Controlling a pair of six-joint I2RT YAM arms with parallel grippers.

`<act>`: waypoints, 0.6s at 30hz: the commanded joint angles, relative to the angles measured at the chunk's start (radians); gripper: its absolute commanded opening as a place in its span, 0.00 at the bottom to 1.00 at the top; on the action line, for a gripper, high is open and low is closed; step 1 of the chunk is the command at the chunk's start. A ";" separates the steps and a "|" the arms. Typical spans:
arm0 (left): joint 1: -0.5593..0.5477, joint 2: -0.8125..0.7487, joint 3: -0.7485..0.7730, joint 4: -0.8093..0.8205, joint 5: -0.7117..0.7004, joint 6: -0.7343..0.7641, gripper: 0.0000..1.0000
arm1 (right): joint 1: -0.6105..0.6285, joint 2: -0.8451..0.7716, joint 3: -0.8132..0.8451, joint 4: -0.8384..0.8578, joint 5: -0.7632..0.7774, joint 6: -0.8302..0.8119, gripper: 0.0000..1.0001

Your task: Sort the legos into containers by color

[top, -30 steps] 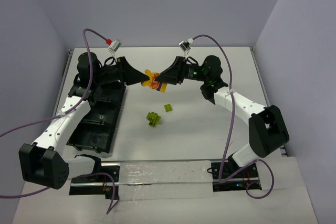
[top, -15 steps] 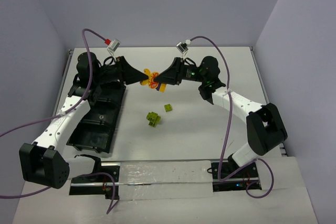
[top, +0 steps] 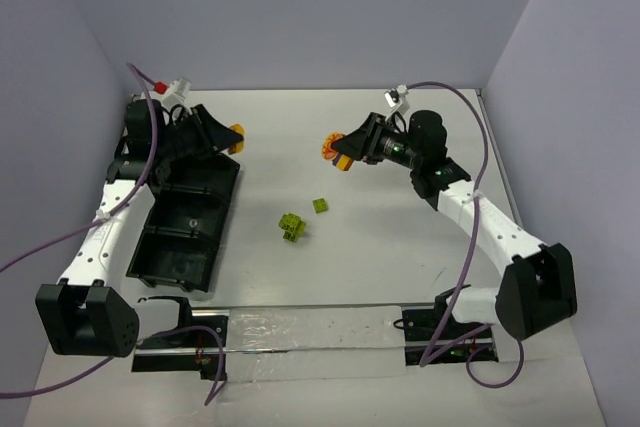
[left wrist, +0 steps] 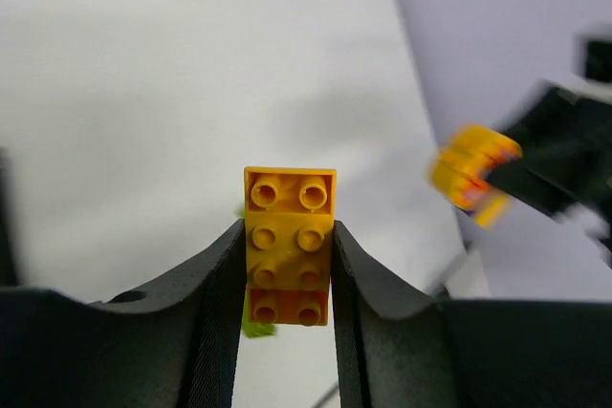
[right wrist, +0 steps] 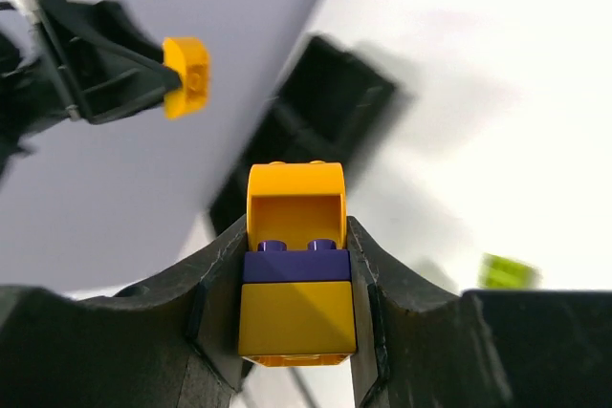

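My left gripper (top: 229, 135) is shut on a stack of orange-yellow studded legos (left wrist: 289, 188), held in the air over the far end of the black tray of containers (top: 212, 209). My right gripper (top: 341, 152) is shut on a clump (right wrist: 296, 317) of a yellow brick, a blue-purple brick and an orange arched piece, held above the table right of centre. Across the gap, each wrist view shows the other gripper's load: the clump (left wrist: 471, 175) and the orange-yellow stack (right wrist: 187, 76). A clump of lime-green legos (top: 291, 226) and a single lime-green brick (top: 320, 205) lie on the table between the arms.
The tray's compartments (top: 175, 252) run along the left side beneath the left arm, and the tray (right wrist: 325, 112) shows blurred in the right wrist view. Grey walls close the table on three sides. A clear-covered rail (top: 310, 332) crosses the near edge.
The two grippers, which met on one orange clump at the table's far middle, have pulled apart. The left carried the orange-yellow stack leftward; the right drew back rightward with the remaining bricks.
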 commanded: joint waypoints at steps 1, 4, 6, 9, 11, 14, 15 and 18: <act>0.024 0.075 0.119 -0.277 -0.593 -0.003 0.00 | -0.002 -0.101 0.086 -0.362 0.325 -0.180 0.00; 0.031 0.167 0.170 -0.370 -0.848 -0.062 0.00 | -0.002 -0.154 0.075 -0.416 0.369 -0.200 0.00; 0.034 0.187 0.174 -0.367 -0.919 -0.088 0.00 | -0.002 -0.179 0.065 -0.428 0.390 -0.210 0.00; 0.037 0.222 0.185 -0.370 -0.968 -0.122 0.00 | -0.002 -0.197 0.058 -0.444 0.412 -0.221 0.00; 0.038 0.260 0.203 -0.395 -1.006 -0.137 0.00 | -0.002 -0.200 0.056 -0.457 0.419 -0.221 0.00; 0.038 0.286 0.197 -0.406 -1.062 -0.178 0.00 | -0.002 -0.224 0.037 -0.444 0.441 -0.221 0.00; 0.038 0.283 0.183 -0.391 -1.056 -0.175 0.00 | -0.002 -0.232 0.035 -0.442 0.449 -0.220 0.00; 0.038 0.275 0.142 -0.328 -1.038 -0.162 0.05 | -0.001 -0.247 0.040 -0.448 0.463 -0.226 0.00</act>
